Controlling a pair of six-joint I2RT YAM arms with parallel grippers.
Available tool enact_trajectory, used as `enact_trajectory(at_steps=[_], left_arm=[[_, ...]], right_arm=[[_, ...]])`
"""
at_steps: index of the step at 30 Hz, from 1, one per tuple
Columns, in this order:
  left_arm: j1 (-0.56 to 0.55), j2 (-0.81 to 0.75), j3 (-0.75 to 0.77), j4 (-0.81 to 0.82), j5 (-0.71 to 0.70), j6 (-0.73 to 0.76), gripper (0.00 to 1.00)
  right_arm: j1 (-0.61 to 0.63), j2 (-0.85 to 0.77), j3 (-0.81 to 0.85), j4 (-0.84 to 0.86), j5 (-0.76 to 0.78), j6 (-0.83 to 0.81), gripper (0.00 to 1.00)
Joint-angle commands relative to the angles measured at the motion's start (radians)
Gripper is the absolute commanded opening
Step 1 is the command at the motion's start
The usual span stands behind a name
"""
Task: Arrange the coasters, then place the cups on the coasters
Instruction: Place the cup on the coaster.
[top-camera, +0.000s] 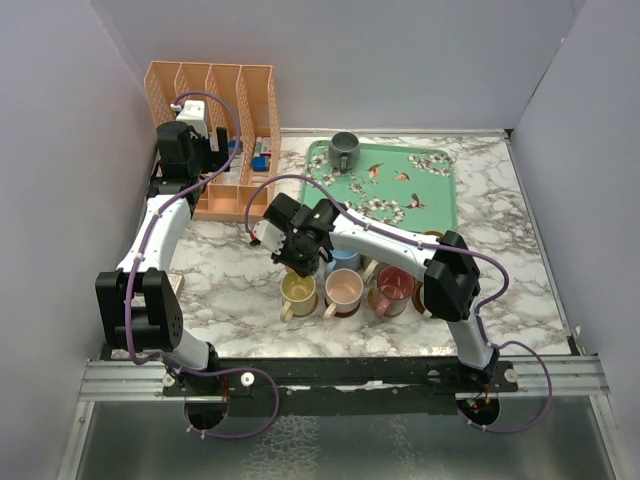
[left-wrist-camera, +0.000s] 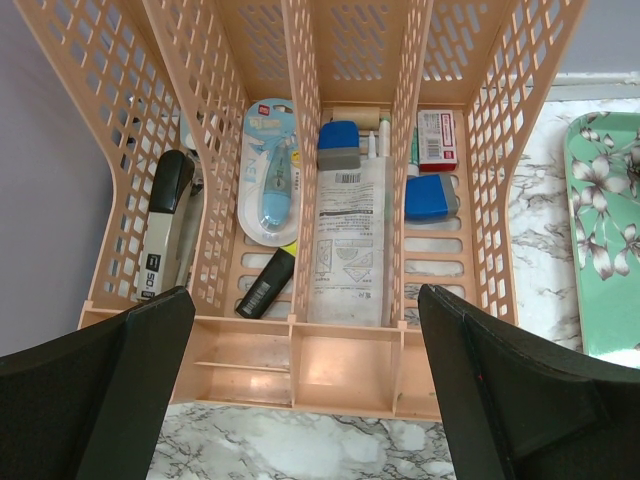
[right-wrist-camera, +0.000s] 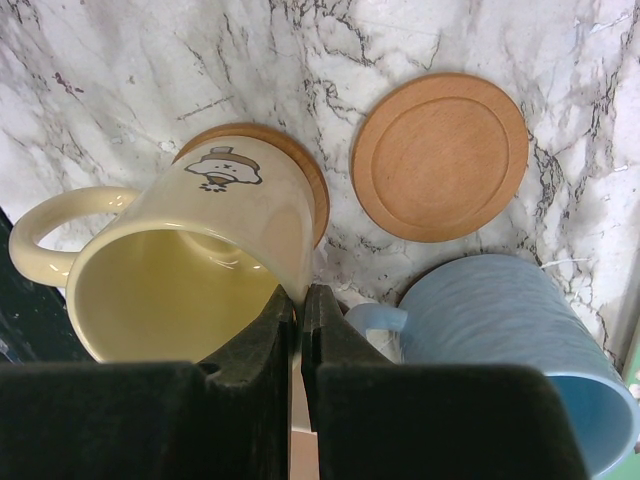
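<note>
The marble desk (top-camera: 230, 290) carries three kinds of holder. The largest is a peach lattice organiser (top-camera: 225, 110) in the far left corner, split into lanes. In the left wrist view, its lanes hold:
- a stapler (left-wrist-camera: 165, 225)
- a packaged correction-tape roller (left-wrist-camera: 270, 170) with a black marker (left-wrist-camera: 265, 285) below it
- a long clear packet (left-wrist-camera: 350, 240) with a blue eraser (left-wrist-camera: 338, 145) at its top
- a small red-and-white box (left-wrist-camera: 437, 140) above a second blue block (left-wrist-camera: 432, 197)

The left pincer (left-wrist-camera: 305, 295) hangs over the organiser's front edge, its fingers spread wide with nothing between them.

Next in size is the teal floral tray (top-camera: 430, 200) at the far middle, with a grey mug (top-camera: 346, 150) standing in its far left corner.

Near the middle of the desk, a yellow mug (right-wrist-camera: 190, 260), a pink mug (top-camera: 343, 290) and a dark red mug (top-camera: 393, 288) stand in a row. A blue mug (right-wrist-camera: 510, 340) sits just behind them, largely hidden in the overhead view by the right arm. The yellow mug stands on a dark brown coaster (right-wrist-camera: 300, 160). A lighter coaster (right-wrist-camera: 440, 155) lies bare nearby, apart from both mugs.

The right pincer (right-wrist-camera: 300, 300) is closed on the yellow mug's rim. It sits astride the rim, with one finger inside the mug and one outside.
</note>
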Motion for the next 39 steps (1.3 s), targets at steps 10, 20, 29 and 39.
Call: enact_trajectory(at_steps=[10,20,29,39], left_arm=[[0.008,-0.036,-0.018,0.029,0.023,0.016,0.99],[0.008,-0.041,-0.029,0.036,0.041,0.024,0.99],[0.008,-0.030,-0.032,0.039,0.128,0.039,0.99],[-0.032,0.048,0.026,0.024,0.173,0.023,0.98]], right_arm=[[0.012,0.007,0.026,0.029,0.035,0.008,0.26],[0.009,-0.037,0.076,0.049,0.099,0.008,0.65],[-0.076,-0.115,0.123,0.090,0.093,-0.003,0.66],[-0.294,-0.276,0.079,0.132,0.064,-0.006,0.66]])
